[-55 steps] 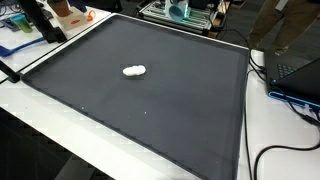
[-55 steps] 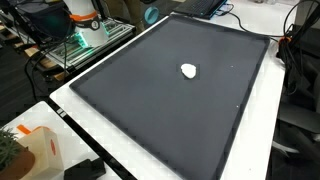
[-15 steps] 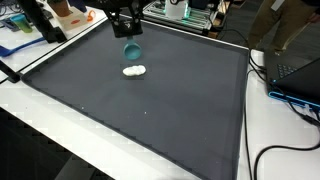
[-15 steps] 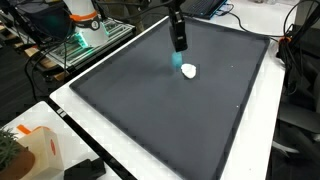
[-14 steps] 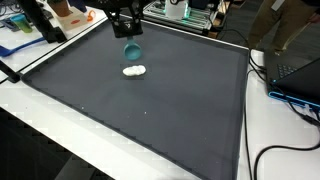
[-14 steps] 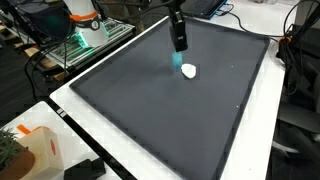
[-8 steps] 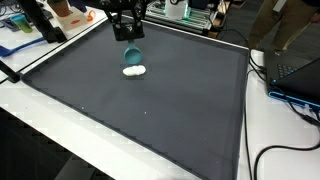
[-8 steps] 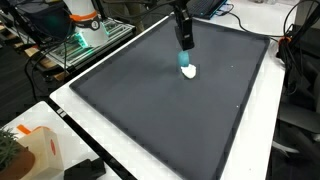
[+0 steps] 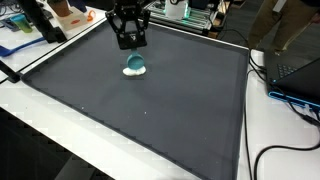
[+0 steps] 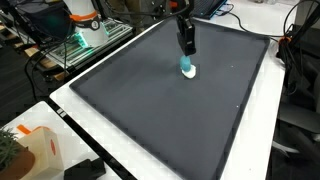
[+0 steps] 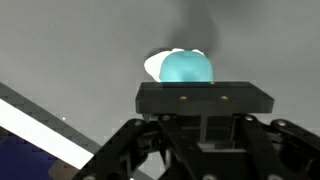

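My gripper (image 9: 131,48) hangs over the far part of the black mat (image 9: 150,110), shut on a small teal cup (image 9: 133,63). In both exterior views the cup sits low, right over a white lump (image 9: 139,72) on the mat, and covers part of it. I cannot tell whether they touch. From another side the gripper (image 10: 186,50) points straight down, with the teal cup (image 10: 186,66) on the white lump (image 10: 193,73). In the wrist view the teal cup (image 11: 187,67) shows beyond the gripper (image 11: 192,86), with the white lump (image 11: 154,66) peeking out behind it. The fingertips themselves are hidden.
The mat lies on a white table (image 9: 280,130). A laptop (image 9: 298,72) and cables (image 9: 290,150) lie at one side. A metal rack (image 10: 85,42) stands beyond the table edge, and an orange-and-white object (image 10: 30,145) sits at a near corner.
The gripper has come down with the teal cup and shifted a long way toward the white lump. The cup now covers part of the lump instead of hanging above and beside it.
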`<state>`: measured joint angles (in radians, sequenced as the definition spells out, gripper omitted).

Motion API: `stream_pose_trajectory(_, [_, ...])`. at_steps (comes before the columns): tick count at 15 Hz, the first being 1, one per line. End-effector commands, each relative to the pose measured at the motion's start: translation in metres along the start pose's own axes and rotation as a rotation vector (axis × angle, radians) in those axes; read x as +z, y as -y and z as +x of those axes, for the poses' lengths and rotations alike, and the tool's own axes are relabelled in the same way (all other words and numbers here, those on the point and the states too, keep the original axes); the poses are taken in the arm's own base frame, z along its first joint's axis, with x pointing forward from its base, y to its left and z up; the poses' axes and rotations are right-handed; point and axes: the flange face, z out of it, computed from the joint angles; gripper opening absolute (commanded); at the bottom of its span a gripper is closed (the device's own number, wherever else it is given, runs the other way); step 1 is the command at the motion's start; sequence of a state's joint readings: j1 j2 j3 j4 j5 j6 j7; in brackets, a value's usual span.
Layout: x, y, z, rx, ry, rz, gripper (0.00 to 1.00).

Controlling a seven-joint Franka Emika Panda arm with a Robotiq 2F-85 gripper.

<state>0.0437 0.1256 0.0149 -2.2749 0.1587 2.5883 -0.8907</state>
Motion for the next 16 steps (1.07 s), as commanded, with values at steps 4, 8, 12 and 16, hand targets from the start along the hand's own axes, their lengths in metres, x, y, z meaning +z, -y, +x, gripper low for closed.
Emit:
stream_pose_trajectory(4, [0.043,-0.005,0.006,-0.023,0.055,0.06,0.21])
stream_pose_trajectory(8, [0.051,-0.01,0.031,-0.012,0.177,0.119,0.21])
stream_pose_trajectory(12, [0.071,-0.02,0.069,0.034,0.232,0.193,0.21])
stream_pose_trajectory(16, [0.034,-0.037,0.08,0.172,0.321,0.115,0.21])
